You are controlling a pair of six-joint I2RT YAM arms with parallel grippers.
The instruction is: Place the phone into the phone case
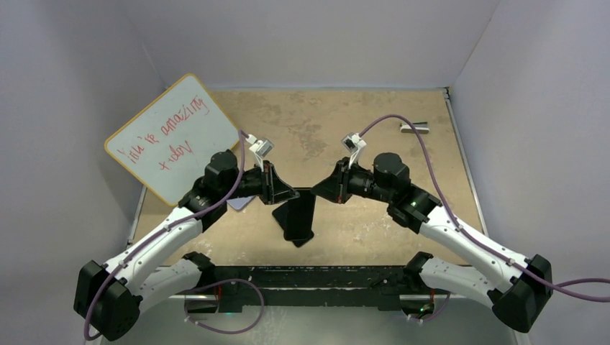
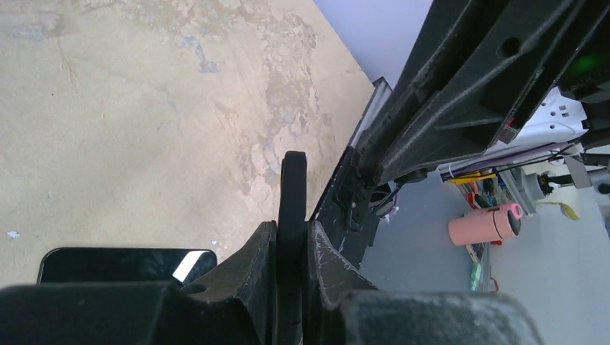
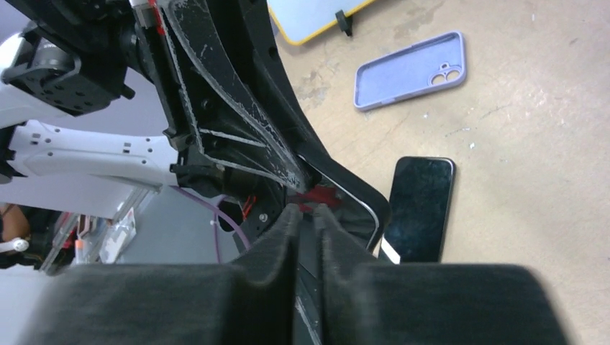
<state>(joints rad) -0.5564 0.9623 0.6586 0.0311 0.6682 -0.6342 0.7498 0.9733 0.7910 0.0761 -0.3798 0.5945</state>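
Note:
Only my left gripper holds the phone edge-up above the middle of the table. My left gripper is shut on one end; in the left wrist view the phone shows as a thin black edge between the fingers. My right gripper is slightly open beside the other end; in the right wrist view the phone is a dark slab with a bright rim. The phone case, pale lavender, lies empty and open side up on the table, partly hidden under my left arm.
Another black phone-shaped slab with a pale end strip lies flat on the table below the grippers. A yellow-framed whiteboard leans at the left. A small metal piece lies at the far right.

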